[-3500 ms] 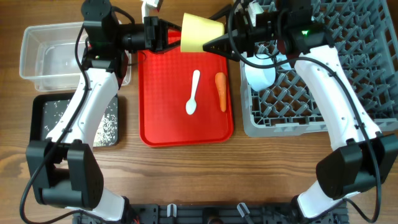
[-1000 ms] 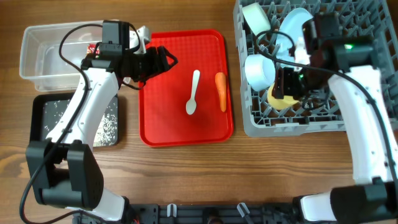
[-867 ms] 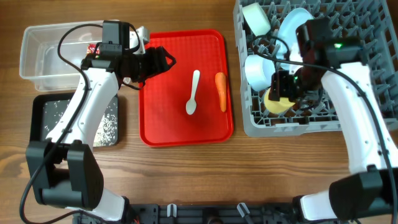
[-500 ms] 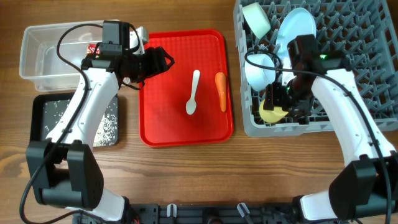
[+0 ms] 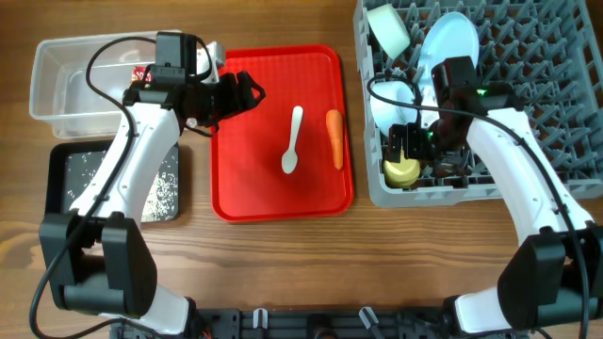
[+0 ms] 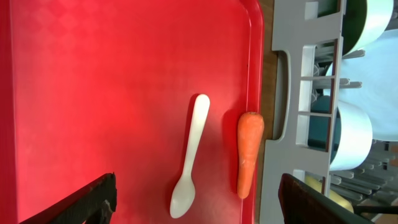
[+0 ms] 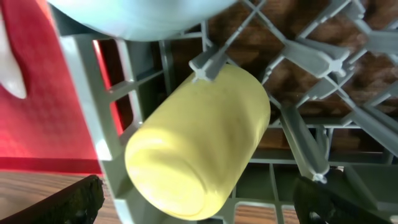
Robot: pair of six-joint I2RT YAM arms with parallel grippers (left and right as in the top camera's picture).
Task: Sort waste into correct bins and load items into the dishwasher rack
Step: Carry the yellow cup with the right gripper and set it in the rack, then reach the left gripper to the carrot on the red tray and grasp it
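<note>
The yellow cup [image 5: 400, 170] [image 7: 199, 143] lies on its side in the front left corner of the grey dishwasher rack [image 5: 546, 85]. My right gripper [image 5: 407, 151] [image 7: 199, 211] stands open over it, and neither finger touches it. A pale-blue plate [image 5: 450, 42] and two small bowls [image 5: 388, 28] [image 5: 396, 99] stand among the pegs. On the red tray [image 5: 245, 179] lie the white spoon [image 5: 292, 141] [image 6: 189, 165] and the orange carrot [image 5: 334, 138] [image 6: 249, 152]. Over the tray's far left part, my left gripper [image 5: 247, 91] [image 6: 199, 208] hangs open and holds nothing.
A clear tub [image 5: 75, 80] at the far left holds a red wrapper [image 5: 141, 73]. In front of it a black tray [image 5: 57, 179] holds loose rice [image 5: 160, 193]. The rack's grey wall [image 6: 283, 93] runs close along the red tray's right rim.
My right gripper brought the yellow cup down to the rack's front left corner and opened off it. The left arm has come down and opened its gripper.
</note>
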